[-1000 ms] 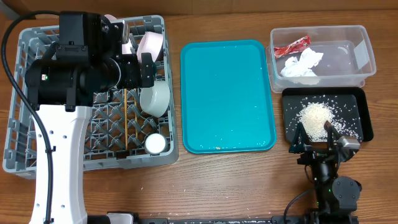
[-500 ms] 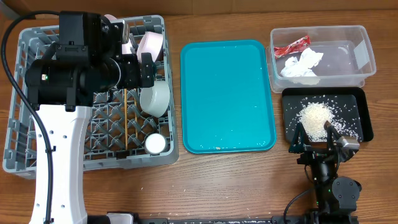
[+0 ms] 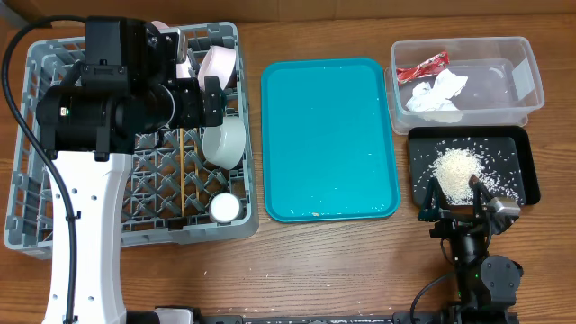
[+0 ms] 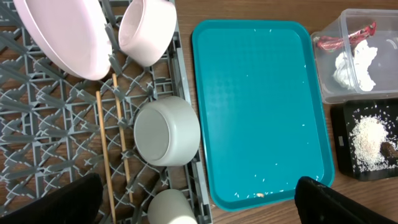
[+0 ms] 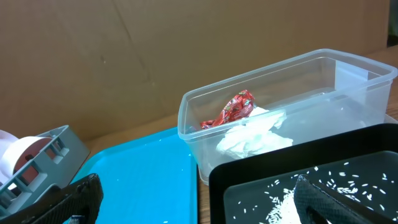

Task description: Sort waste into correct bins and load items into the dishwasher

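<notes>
The grey dish rack (image 3: 27, 180) holds a large pink plate (image 4: 62, 37), a smaller pink dish (image 4: 146, 31), a white bowl (image 4: 166, 130) on its side, a small cup (image 4: 171, 208) and the chopsticks (image 4: 104, 155). My left gripper (image 3: 212, 101) hovers open and empty above the rack's right side, over the bowl (image 3: 225, 142). The red wrapper (image 3: 423, 67) and the white tissue (image 3: 438, 94) lie in the clear tub (image 3: 531, 81). Rice grains (image 3: 457, 171) lie heaped on the black tray (image 3: 526, 180). My right gripper (image 3: 457, 200) is open and empty at the black tray's front edge.
The teal tray (image 3: 327, 135) lies between the rack and the bins, with a few stray grains near its front edge (image 4: 261, 194). Bare wooden table (image 3: 342, 261) runs along the front. A cardboard wall (image 5: 186, 50) stands behind the tub.
</notes>
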